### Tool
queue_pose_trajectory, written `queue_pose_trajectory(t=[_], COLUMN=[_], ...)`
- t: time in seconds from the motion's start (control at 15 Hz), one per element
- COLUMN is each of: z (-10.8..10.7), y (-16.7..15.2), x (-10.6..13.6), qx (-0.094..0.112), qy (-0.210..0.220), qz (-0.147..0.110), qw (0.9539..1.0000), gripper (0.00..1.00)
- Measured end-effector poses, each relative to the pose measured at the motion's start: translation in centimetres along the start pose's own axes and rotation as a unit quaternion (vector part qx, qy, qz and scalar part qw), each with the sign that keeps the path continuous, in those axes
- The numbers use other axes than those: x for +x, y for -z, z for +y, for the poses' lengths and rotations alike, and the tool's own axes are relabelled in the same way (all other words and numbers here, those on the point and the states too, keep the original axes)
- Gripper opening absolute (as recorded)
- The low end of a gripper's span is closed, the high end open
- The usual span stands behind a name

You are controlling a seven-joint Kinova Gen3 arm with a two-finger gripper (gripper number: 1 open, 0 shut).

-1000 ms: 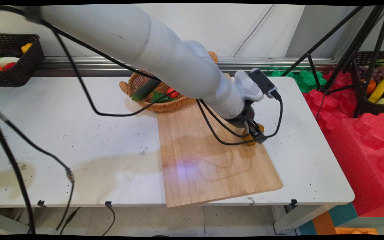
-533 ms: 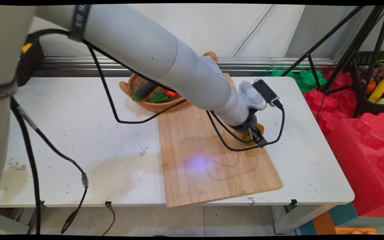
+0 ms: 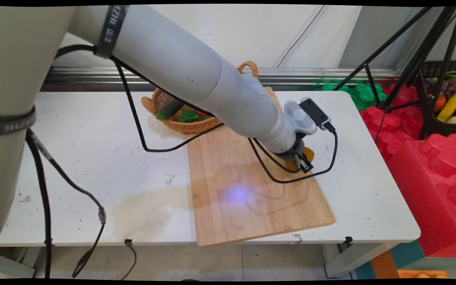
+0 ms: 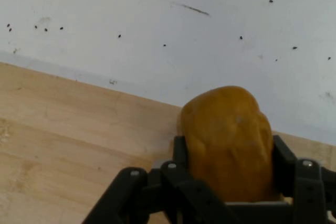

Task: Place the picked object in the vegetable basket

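We see the pincer (image 3: pixel 302 163) low over the right edge of a wooden cutting board (image 3: pixel 247 198) that lies on the white table (image 3: pixel 93 158). Its two black fingers (image 4: pixel 181 156) are closed on the sides of a lumpy yellow-brown potato (image 4: pixel 231 135), which sits between them right where the board meets the bare table; from the main view only a bit of the potato (image 3: pixel 309 152) peeks out beside the wrist. We cannot tell whether the potato rests on the board or is lifted just off it. Behind the board, touching its far left corner, stands a wicker basket (image 3: pixel 180 124) with a dark green cucumber (image 3: pixel 168 109), a green leafy piece (image 3: pixel 189 116) and something red mostly hidden by the arm.
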Motion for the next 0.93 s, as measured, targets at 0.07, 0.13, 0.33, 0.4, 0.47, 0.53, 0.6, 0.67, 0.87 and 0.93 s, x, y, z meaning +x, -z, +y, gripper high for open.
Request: queue_pose_trajectory(t=[0.07, 0.13, 0.33, 0.4, 0.47, 0.53, 0.6, 0.67, 0.87, 0.93], z=[0.1, 0.1, 0.1, -0.1, -0.4, -0.9, -1.5, -2.4, -5.6, -6.8], y=[0.2, 0.6, 2.5, 3.5, 4.8, 6.0, 7.5, 9.0, 13.0, 14.2], x=[0.0, 0.1, 0.8, 1.1, 1.5, 1.7, 1.8, 1.8, 1.4, 1.1], qx=[0.001, 0.002, 0.004, 0.006, 0.008, 0.011, 0.015, 0.02, 0.037, 0.045], qy=[0.001, 0.002, -0.001, -0.004, -0.01, -0.015, -0.022, -0.027, -0.035, -0.036], qz=[0.001, 0.004, 0.02, 0.027, 0.037, 0.044, 0.051, 0.058, 0.068, 0.068], qw=[1.0, 1.0, 0.9998, 0.9996, 0.9992, 0.9989, 0.9983, 0.9978, 0.9964, 0.996], gripper=[0.0, 0.0, 0.0, 0.0, 0.0, 0.0, 0.0, 0.0, 0.0, 0.0])
